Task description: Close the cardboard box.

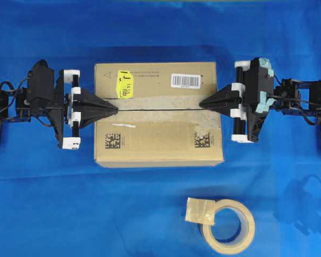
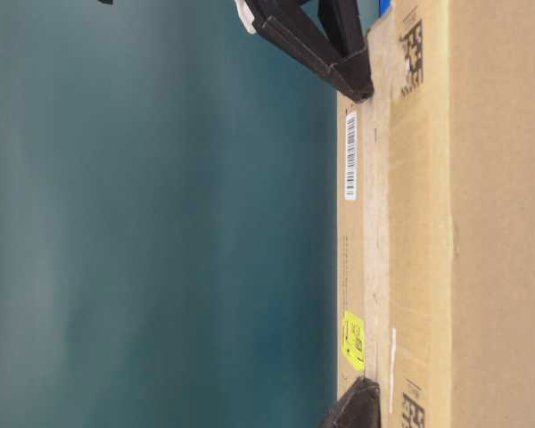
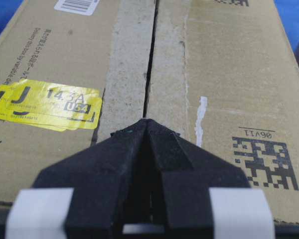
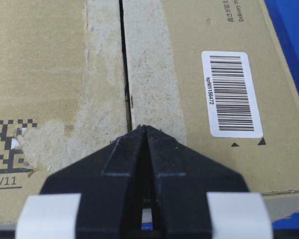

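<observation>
A: Overhead exterior view, grippers first. Left gripper [image 1: 114, 107] is seen w/ fingers pinched together to a point, nothing held; tip is laid on the top seam at the box's left end. Right gripper [image 1: 203, 103] likewise pressed closed on nothing, tip at the seam's right end.

B: Confirmed from wrist views. Left gripper [image 3: 147, 122] tip is set right on the centre slit; same for right gripper [image 4: 143, 128]. Contact vs. just above can't be told.

A: Cardboard box [image 1: 150, 144] is placed mid-table btwn the two arms, top flaps folded flat, meeting along a thin dark seam [image 1: 160, 108].

B: Yellow sticker [image 1: 124, 85] noted near left gripper; barcode label [image 1: 186, 80] near right. Data codes are printed on the near flap.

A: Tape roll [image 1: 228, 226] is seen well apart, nearer the front edge, on the blue cloth [image 1: 43, 203].
</observation>
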Robot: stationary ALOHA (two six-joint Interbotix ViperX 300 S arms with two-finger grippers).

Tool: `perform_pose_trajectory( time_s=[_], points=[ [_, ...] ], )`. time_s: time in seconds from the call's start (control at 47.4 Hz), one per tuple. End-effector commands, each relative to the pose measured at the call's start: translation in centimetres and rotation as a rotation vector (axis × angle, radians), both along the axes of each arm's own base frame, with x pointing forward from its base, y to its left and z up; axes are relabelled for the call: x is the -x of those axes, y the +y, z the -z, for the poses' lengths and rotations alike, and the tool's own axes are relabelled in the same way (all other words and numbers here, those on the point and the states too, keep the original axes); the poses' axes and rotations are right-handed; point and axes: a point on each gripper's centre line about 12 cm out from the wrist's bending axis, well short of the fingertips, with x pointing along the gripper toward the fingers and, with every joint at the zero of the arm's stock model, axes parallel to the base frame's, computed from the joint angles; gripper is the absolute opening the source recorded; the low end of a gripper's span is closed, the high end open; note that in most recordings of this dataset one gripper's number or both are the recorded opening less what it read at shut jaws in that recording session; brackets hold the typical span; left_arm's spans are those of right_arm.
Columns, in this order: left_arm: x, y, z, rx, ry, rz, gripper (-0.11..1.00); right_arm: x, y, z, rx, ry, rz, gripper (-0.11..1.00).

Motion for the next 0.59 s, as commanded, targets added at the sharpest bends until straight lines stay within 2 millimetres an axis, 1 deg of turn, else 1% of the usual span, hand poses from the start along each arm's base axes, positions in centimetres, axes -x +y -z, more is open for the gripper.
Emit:
perform_pose_trajectory(
  time_s=[0.0,0.569],
  points=[
    [-0.26,0.13,-0.08,0.004,-0.002,-0.007,0.0,-0.4,-0.1,-0.7,0.0,-0.026,0.004,0.0],
    [-0.51,0.14,-0.16,0.005,-0.002,-0.006,0.0,-0.41,-0.05,-0.9,0.002,-0.035,0.003,0.0]
  ],
)
